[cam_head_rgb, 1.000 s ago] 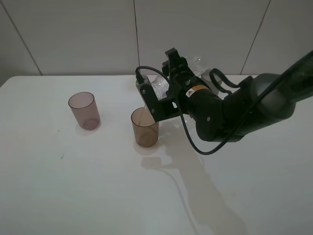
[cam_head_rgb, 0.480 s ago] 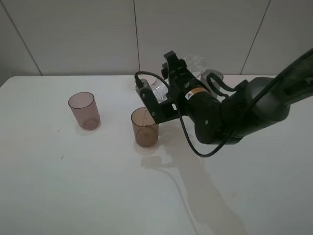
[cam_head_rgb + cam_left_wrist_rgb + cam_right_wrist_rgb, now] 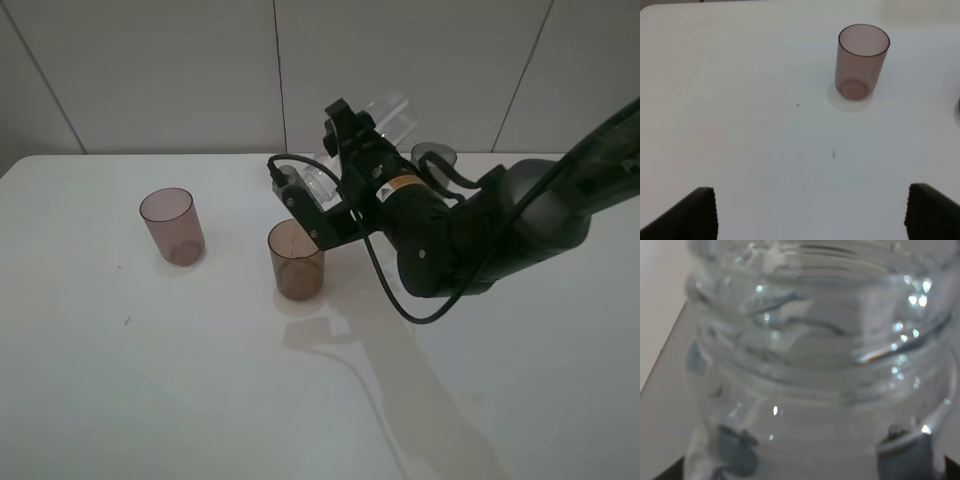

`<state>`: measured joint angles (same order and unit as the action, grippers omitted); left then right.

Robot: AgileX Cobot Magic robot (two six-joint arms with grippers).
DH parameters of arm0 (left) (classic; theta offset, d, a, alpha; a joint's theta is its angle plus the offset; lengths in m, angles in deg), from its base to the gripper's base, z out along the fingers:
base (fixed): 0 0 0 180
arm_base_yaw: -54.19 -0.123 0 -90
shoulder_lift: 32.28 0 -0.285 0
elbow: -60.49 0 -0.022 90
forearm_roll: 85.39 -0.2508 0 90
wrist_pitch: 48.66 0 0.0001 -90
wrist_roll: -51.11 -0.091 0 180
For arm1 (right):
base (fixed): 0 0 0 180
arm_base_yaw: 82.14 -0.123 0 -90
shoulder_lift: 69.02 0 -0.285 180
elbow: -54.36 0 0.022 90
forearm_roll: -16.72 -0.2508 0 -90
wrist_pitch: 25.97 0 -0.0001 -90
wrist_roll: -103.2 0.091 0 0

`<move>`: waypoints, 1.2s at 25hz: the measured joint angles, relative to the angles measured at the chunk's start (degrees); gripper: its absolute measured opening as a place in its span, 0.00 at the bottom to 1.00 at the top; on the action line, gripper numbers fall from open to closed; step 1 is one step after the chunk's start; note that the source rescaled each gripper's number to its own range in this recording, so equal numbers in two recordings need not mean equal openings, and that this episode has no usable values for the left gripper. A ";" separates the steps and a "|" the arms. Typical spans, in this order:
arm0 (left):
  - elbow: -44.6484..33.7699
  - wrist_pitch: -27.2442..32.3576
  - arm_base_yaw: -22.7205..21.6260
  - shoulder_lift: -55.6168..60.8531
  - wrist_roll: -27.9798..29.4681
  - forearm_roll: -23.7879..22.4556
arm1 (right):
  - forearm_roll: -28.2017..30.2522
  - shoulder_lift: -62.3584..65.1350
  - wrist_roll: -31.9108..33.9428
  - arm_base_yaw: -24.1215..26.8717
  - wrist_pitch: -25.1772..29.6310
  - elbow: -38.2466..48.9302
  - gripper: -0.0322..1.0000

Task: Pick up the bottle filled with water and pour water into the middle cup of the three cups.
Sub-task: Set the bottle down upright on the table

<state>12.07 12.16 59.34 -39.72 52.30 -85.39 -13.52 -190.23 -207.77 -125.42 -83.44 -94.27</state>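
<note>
My right gripper [image 3: 325, 182] is shut on the clear bottle [image 3: 372, 118], which is tilted steeply with its base up and to the right. Its open neck points down towards the brown-orange middle cup [image 3: 296, 263] and sits just above the cup's far rim. A thin pale line runs down inside that cup. In the right wrist view the bottle's threaded neck [image 3: 815, 365] fills the picture. The pinkish-mauve cup [image 3: 172, 225] stands to the left and also shows in the left wrist view [image 3: 861, 62]. My left gripper [image 3: 817, 220] is open and empty, well short of that cup.
The dark grey cup [image 3: 433, 156] stands at the back right, mostly hidden behind my right arm [image 3: 470, 235]. The white table [image 3: 150, 380] ends at the tiled wall behind. A black cable [image 3: 385, 290] loops off the right arm over the table.
The right gripper has tipped the bottle further: its base has risen and its neck has dropped towards the middle cup. The cups have not moved.
</note>
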 joint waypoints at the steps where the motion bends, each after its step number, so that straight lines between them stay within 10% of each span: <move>1: 0.00 0.00 0.00 0.00 0.00 0.00 | 0.43 0.00 -0.20 0.00 -0.38 0.00 0.05; 30: 0.00 0.00 0.00 0.00 0.00 0.00 | 1.14 0.00 -7.19 -2.05 -1.42 0.00 0.05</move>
<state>12.07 12.16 59.34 -39.72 52.30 -85.39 -12.38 -190.23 -214.95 -127.47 -84.86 -94.27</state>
